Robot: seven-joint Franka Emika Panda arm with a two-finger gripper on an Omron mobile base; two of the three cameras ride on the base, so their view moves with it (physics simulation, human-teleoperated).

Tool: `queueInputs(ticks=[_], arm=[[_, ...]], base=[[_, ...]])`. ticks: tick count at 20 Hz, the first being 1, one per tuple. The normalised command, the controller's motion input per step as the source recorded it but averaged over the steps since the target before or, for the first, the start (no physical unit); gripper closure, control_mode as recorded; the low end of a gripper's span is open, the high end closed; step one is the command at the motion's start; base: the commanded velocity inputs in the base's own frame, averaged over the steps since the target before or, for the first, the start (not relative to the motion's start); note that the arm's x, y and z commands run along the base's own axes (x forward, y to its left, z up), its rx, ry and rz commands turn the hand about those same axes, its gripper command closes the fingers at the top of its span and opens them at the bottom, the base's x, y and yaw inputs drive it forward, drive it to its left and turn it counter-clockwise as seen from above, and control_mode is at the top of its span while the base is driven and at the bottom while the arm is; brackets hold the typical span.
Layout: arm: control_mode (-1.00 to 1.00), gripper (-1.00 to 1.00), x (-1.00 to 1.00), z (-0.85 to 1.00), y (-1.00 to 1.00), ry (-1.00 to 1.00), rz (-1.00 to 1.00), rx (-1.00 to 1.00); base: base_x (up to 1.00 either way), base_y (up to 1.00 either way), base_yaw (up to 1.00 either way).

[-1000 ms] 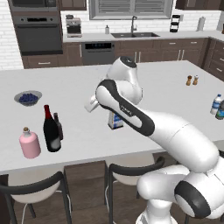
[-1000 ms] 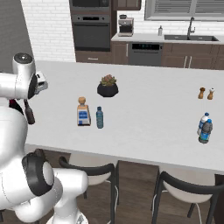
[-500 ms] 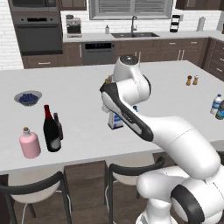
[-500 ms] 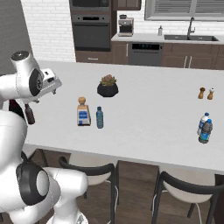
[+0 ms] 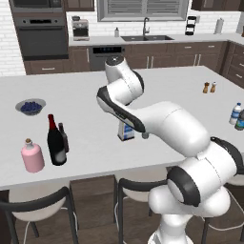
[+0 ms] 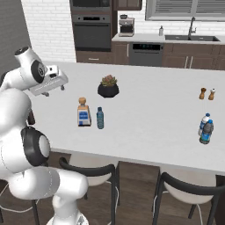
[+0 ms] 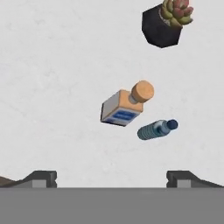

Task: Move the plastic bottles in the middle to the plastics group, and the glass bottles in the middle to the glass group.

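Observation:
My gripper [image 7: 111, 179] hangs open and empty above the counter, its hand [image 6: 47, 84] up at the left. Below it in the hand view stand the square clear bottle [image 7: 124, 107] with tan stopper and the small bluish-teal bottle [image 7: 155, 130], side by side. Both also stand mid-counter: the square bottle [image 6: 83, 113] and the teal bottle [image 6: 100, 118]. The arm partly hides the square bottle [image 5: 126, 132]. The tall dark wine bottle [image 5: 55, 143] stands at the left beside the brown beer bottle [image 5: 63, 137] and pink flask [image 5: 32, 156]. The water bottle pair [image 6: 205, 128] stands far right.
A potted succulent [image 6: 108, 88] sits just behind the two middle bottles. A bowl of blueberries [image 5: 31, 106] lies at the far left, and salt and pepper shakers [image 6: 206, 93] stand at the back right. Chairs line the near edge of the counter.
The arm has shifted slightly up and back over the middle of the counter. The gripper stays open and empty. No bottle has moved.

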Motion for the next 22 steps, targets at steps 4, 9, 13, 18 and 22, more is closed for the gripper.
queueInputs(ticks=[4,9,13,18,22], arm=[[-1.00,-1.00,0.56,-0.04,-0.23,-0.02,-0.15,0.18],[-1.00,-1.00,0.68,-0.26,-0.40,-0.01,-0.05,0.27],[-1.00,-1.00,0.59,-0.61,-0.49,0.00,-0.01,0.20],[-1.00,-1.00,0.32,-0.60,-0.19,0.00,0.00,0.16],[-1.00,-1.00,0.29,-0.29,-0.01,0.00,0.00,0.07]], base=[[0.00,0.00,0.00],[0.00,0.00,0.00],[0.00,0.00,0.00],[0.00,0.00,0.00],[0.00,0.00,0.00]])
